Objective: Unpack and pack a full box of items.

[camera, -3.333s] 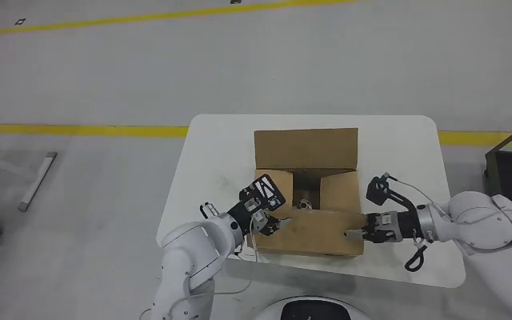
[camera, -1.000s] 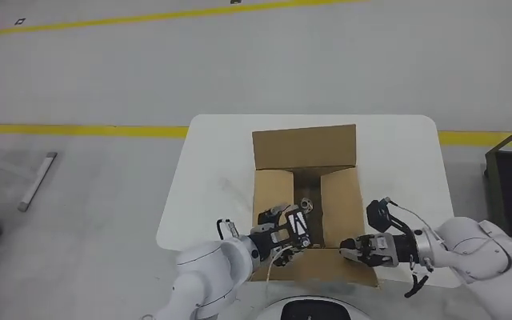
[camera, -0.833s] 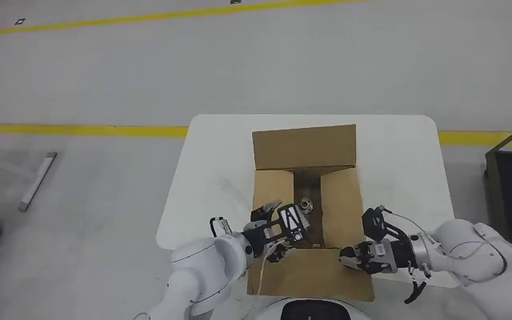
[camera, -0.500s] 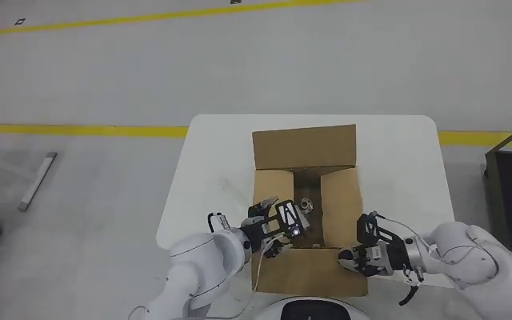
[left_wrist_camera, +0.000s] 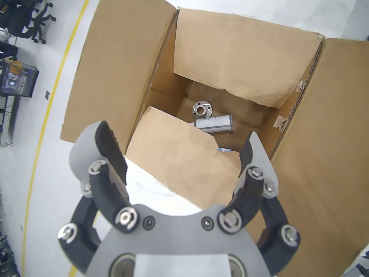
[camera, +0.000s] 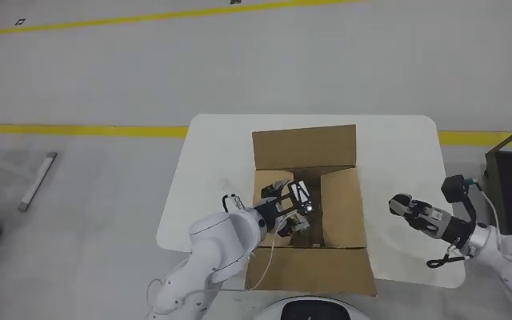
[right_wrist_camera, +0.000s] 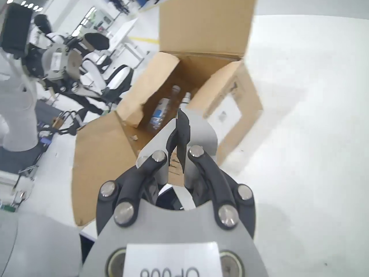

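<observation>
An open cardboard box (camera: 305, 148) stands mid-table with its far and near flaps spread and its side flaps folded inward. My left gripper (camera: 294, 206) hovers open over the box's left inner flap (left_wrist_camera: 173, 157), at the mouth of the box (left_wrist_camera: 245, 56). Below it on the box floor lie a metal flange (left_wrist_camera: 202, 110), a white tube (left_wrist_camera: 214, 123) and a small blue item (left_wrist_camera: 225, 149). My right gripper (camera: 398, 205) is shut on nothing, above the bare table to the right of the box. In its wrist view the right gripper (right_wrist_camera: 181, 125) faces the box (right_wrist_camera: 207, 15), where clear bottles (right_wrist_camera: 161, 110) lie inside.
The white table (camera: 400, 152) has bare room on both sides of the box. The near flap (camera: 312, 272) overhangs the table's front edge. A dark frame (camera: 500, 164) stands off the table's right end. A grey bar (camera: 36, 182) lies on the floor at left.
The right gripper let go of the near flap and drew away to the right. The left gripper moved farther in over the box opening. The near flap now lies folded outward.
</observation>
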